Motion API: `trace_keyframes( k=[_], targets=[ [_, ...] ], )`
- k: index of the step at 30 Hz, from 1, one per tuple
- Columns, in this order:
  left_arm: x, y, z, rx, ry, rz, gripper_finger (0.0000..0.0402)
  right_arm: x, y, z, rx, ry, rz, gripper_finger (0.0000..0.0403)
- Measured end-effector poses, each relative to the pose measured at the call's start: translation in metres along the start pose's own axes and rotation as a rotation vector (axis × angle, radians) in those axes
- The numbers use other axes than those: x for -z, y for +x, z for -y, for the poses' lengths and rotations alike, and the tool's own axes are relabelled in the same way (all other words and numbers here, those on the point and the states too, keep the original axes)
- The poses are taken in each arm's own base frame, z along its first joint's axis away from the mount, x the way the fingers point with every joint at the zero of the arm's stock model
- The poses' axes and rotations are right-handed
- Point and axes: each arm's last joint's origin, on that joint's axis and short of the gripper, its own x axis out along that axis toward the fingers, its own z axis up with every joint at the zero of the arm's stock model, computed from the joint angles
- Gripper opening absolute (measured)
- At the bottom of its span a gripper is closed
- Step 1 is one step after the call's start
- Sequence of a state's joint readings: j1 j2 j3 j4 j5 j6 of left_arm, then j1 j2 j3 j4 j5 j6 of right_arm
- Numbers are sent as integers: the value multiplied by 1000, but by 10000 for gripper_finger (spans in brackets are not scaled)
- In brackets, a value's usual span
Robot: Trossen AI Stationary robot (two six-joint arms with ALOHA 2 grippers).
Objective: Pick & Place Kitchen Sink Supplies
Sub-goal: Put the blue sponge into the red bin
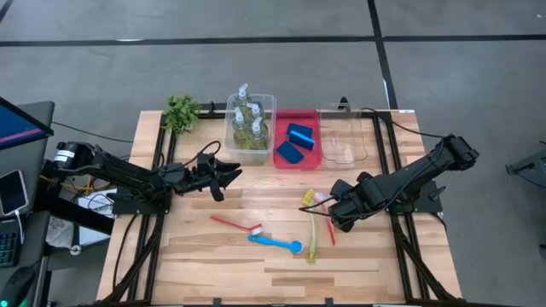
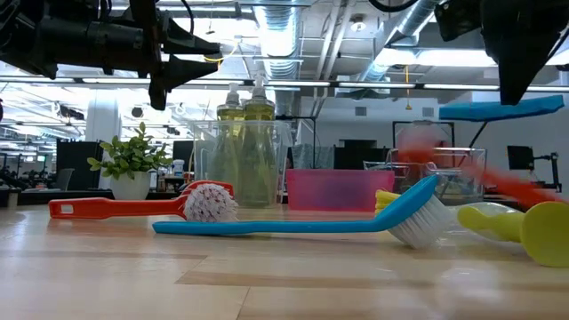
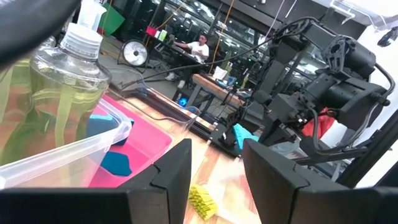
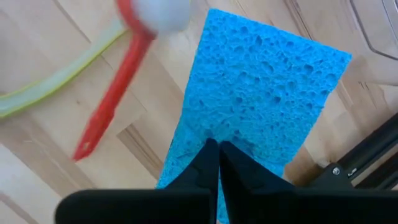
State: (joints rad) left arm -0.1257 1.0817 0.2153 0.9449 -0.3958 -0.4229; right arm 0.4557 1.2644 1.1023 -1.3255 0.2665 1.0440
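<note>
My right gripper is shut on a flat blue sponge, which hangs level in the air in the low view, above a red brush and a yellow-green brush. My left gripper hovers open beside the clear tub of pump bottles. Three more blue sponges lie in the red tray. Another red brush and a blue brush lie flat on the table. My right gripper holds the blue sponge near one end, coming from above with fingers pointing down. The fingertips meet over its broad face and hide the exact place of contact. The sponge is lifted clear, lying level, its far end sticking out past the fingers.
A leafy plant stands at the table's far left. An empty clear tub sits right of the red tray. Bare wood lies along the near edge. Cables run by the far right corner.
</note>
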Motion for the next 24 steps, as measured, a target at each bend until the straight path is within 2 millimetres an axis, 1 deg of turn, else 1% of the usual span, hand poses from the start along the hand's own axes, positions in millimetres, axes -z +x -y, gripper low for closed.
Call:
trace_keyframes(
  k=[12, 16, 20, 24],
  targets=[
    [0, 0, 0, -1, 1, -3, 144, 0, 0, 0, -2, -6, 2, 0],
    [0, 0, 0, -2, 2, -3, 144, -2, 0, -1, -2, -4, 35, 0],
    [0, 0, 0, -2, 2, -4, 144, -7, 0, -4, -23, -25, 94, 0],
    [1, 0, 0, -2, 2, -5, 144, -18, 2, -4, -41, -43, 156, 0]
  ],
)
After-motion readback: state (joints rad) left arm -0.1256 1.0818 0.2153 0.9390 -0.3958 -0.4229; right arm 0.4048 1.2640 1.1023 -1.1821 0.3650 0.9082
